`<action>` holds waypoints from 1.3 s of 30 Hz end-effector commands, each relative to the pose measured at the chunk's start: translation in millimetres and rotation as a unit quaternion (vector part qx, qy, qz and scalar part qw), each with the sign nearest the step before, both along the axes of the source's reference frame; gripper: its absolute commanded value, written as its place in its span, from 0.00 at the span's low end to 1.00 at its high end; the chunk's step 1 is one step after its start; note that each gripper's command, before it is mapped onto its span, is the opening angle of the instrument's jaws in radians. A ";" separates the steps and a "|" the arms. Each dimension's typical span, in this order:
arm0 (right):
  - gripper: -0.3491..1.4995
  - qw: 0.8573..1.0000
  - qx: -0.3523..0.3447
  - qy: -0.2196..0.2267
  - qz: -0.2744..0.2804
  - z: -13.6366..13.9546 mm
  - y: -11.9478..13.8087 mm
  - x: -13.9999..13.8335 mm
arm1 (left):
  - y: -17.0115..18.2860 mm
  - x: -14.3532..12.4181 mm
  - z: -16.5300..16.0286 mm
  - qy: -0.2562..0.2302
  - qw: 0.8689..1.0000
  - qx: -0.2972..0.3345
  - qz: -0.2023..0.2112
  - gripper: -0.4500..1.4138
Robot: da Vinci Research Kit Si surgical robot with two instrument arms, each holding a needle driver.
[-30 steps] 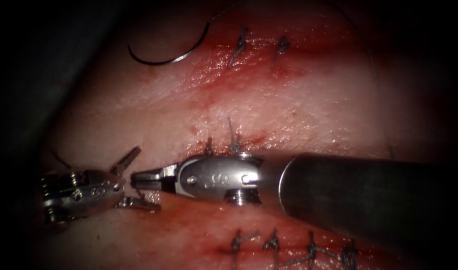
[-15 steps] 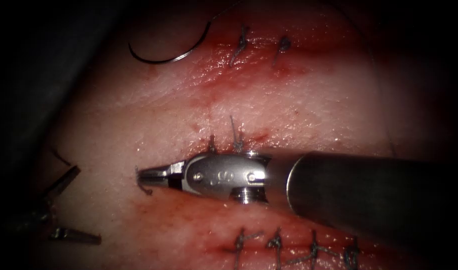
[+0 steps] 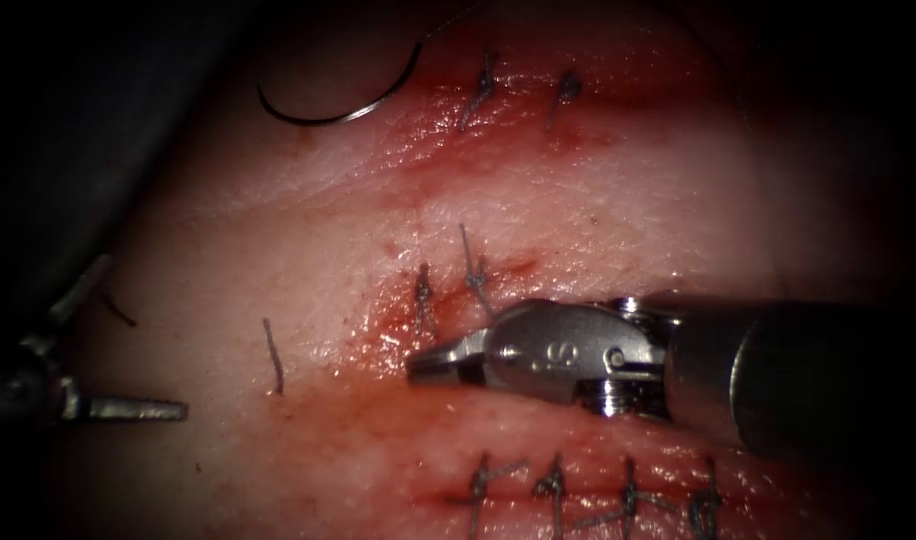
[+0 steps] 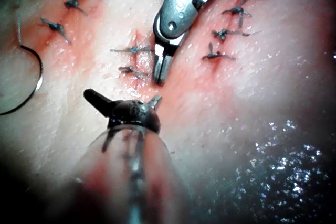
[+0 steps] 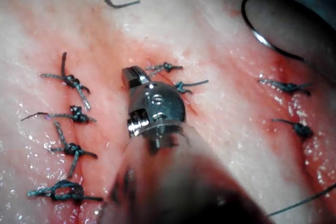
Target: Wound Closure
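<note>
Left tool (image 3: 128, 409) half lost in dark at tissue's (image 3: 598, 215) left edge, jaws spread wide, empty. Right tool (image 3: 433, 366) jaws closed together, holding nothing, tip just below two middle stitches (image 3: 448, 290) (knots in plain view, red around them). Needle (image 3: 333, 105) lies free on tissue surface near far left corner, not driven in. Thread (image 5: 302, 203) trailing off, course hard to follow. Cut thread end (image 3: 273, 355) loose between tools
</note>
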State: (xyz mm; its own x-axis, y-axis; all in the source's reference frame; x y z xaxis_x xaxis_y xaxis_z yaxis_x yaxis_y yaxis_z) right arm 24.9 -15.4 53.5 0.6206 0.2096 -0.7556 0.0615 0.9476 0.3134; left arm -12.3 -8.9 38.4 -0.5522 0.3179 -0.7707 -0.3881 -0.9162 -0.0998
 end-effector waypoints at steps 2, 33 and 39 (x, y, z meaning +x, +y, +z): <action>0.64 0.998 0.010 0.040 0.039 -1.9 2.6 -1.6 | 1.0 -2.5 1.9 -0.039 0.999 0.003 0.015 0.81; 0.66 0.973 -0.054 0.133 0.179 -6.2 11.5 -13.6 | 5.7 -5.4 7.2 -0.195 0.969 0.030 0.150 0.70; 0.71 0.973 -0.057 0.118 0.190 -6.2 11.5 -13.8 | 5.7 -5.4 7.2 -0.191 0.970 0.031 0.146 0.69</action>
